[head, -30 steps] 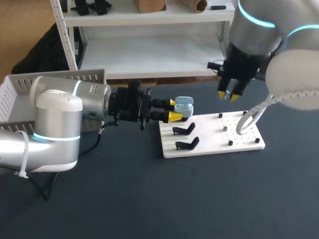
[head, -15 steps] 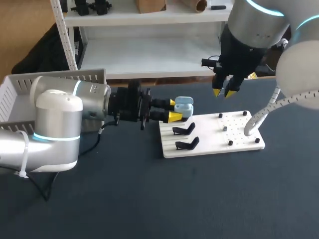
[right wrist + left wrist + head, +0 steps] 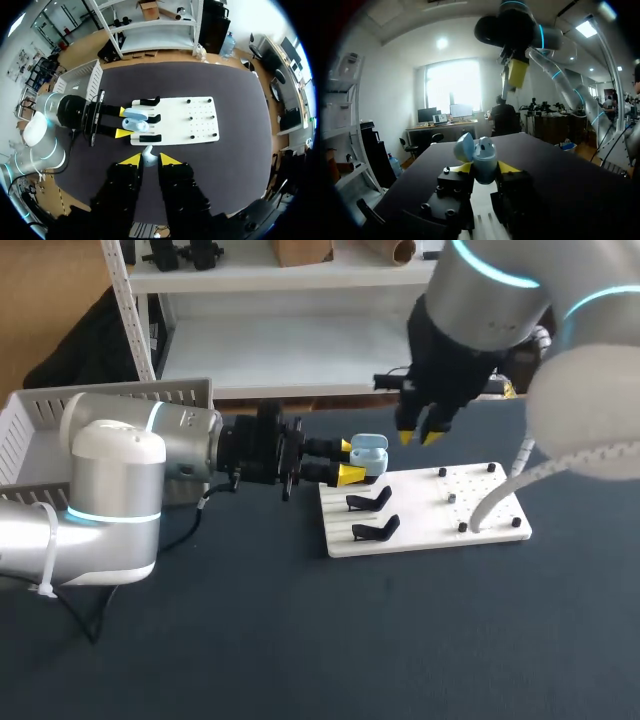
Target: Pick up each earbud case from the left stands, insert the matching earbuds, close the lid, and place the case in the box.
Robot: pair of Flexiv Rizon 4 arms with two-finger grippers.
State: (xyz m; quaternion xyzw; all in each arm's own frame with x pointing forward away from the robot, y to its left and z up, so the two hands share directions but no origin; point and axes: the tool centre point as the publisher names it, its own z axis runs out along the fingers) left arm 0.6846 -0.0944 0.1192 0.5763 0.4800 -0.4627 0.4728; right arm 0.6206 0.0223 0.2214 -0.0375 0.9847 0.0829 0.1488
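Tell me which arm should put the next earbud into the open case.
Right. The right gripper is still above and to the right of the blue case with a white earbud pinched between its tips. The left gripper is shut on that case, lid open, so it can only hold it steady.

Carrying its earbud (image 3: 148, 154), the right end effector (image 3: 419, 437) has swung left toward the blue case (image 3: 368, 452).
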